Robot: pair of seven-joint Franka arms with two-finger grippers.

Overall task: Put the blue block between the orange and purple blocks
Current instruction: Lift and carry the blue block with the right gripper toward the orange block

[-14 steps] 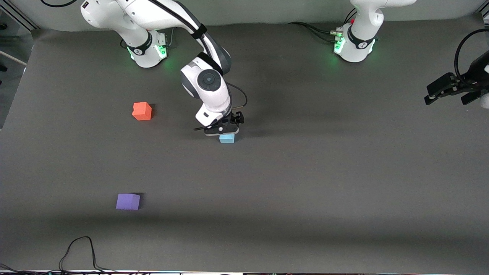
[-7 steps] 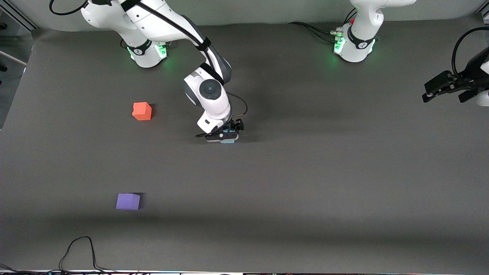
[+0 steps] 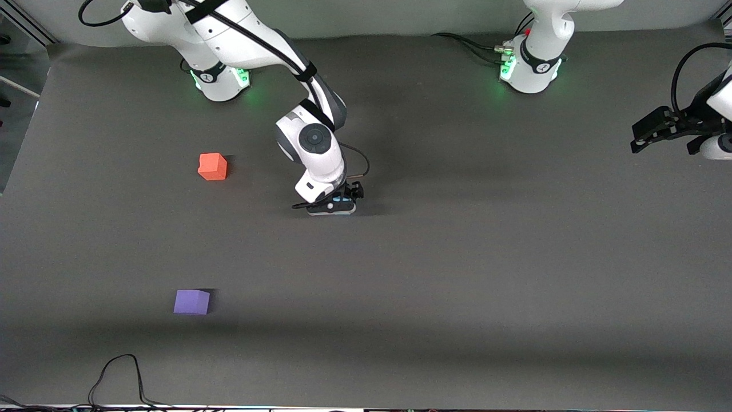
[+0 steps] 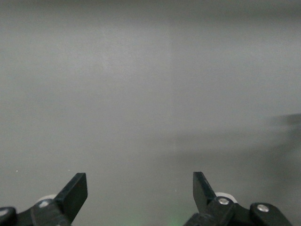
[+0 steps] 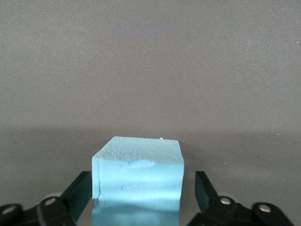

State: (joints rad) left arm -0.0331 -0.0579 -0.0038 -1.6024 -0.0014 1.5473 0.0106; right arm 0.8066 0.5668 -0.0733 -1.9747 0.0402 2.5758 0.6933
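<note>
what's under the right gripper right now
The blue block sits on the gray table between the open fingers of the right gripper. A gap shows on one side; the other is unclear. From the front, the gripper hides nearly all of it.

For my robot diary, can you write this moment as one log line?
right gripper: open, down around blue block on table | left gripper: open, waiting at left arm's end | orange block, purple block: untouched
</note>
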